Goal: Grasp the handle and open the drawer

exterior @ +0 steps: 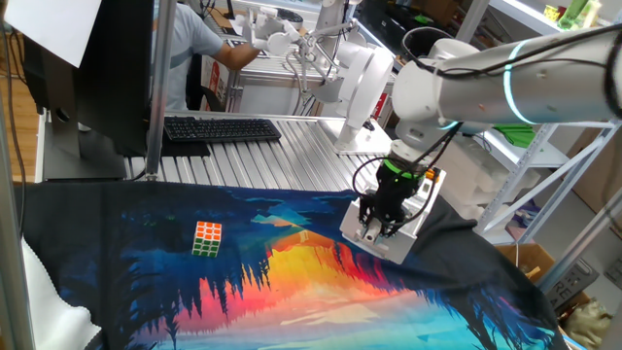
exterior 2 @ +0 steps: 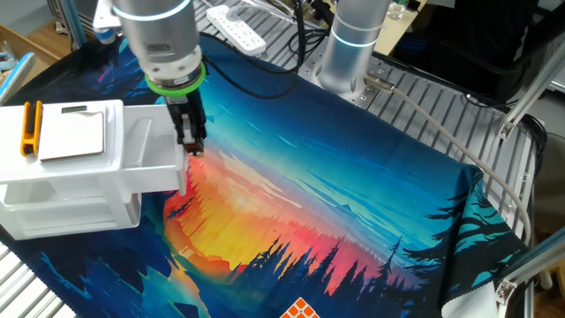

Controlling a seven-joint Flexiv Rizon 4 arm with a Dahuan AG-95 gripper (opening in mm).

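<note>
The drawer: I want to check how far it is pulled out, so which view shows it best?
The other fixed view: the drawer shows from above, its open tray slid out of the white unit, with the gripper at its front. In one fixed view the gripper covers most of the drawer.

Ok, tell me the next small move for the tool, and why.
Probably a short straight pull away from the unit, if the grip holds: the tool sits right at the front panel of the drawer, which looks only partly out.
</note>
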